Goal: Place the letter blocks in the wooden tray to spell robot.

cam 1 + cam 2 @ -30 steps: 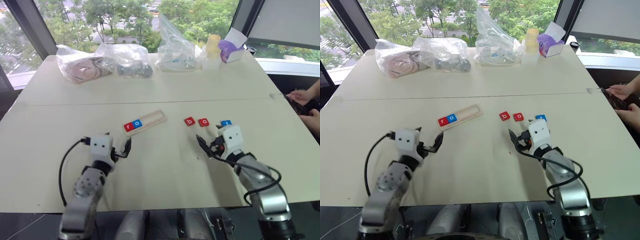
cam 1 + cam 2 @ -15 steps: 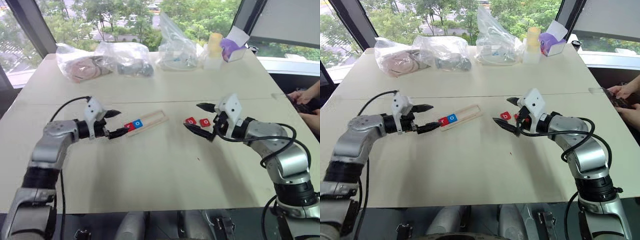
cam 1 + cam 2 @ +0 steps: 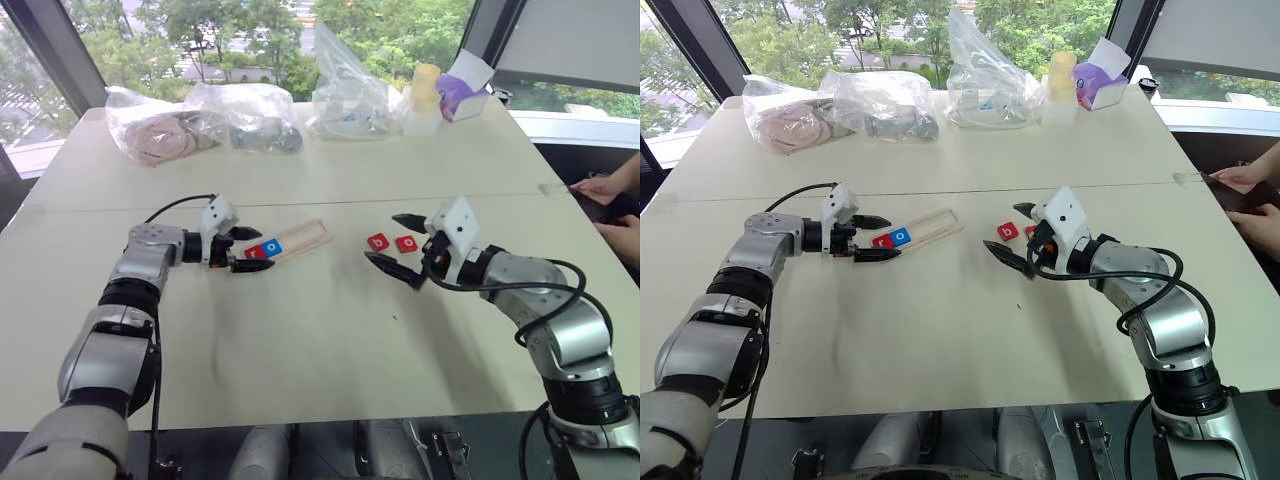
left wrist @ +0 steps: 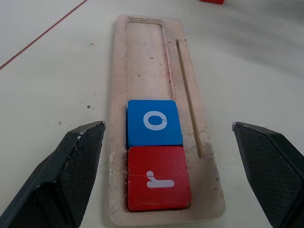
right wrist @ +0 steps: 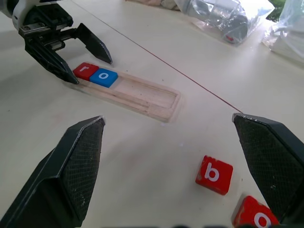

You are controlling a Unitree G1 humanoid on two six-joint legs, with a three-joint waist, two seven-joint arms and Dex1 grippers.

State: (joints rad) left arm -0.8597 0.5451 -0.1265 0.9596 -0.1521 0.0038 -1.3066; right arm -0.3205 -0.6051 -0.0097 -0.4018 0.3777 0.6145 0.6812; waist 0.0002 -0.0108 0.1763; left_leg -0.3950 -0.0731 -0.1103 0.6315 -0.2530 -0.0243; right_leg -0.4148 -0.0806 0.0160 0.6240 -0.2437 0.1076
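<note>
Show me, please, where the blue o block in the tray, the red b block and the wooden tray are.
blue o block (image 4: 154, 122), left wrist view, on its white letter.
red b block (image 5: 214, 175), right wrist view, on its top face.
wooden tray (image 4: 145, 57), left wrist view, on the bare slot floor.

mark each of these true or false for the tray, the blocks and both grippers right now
1. The wooden tray holds a red r block and a blue o block. True.
2. The red b block sits in the tray. False: it lies on the table, apart from the tray.
3. The left gripper is open at the tray's r end. True.
4. The right gripper grips a block. False: it is open and holds nothing.
</note>
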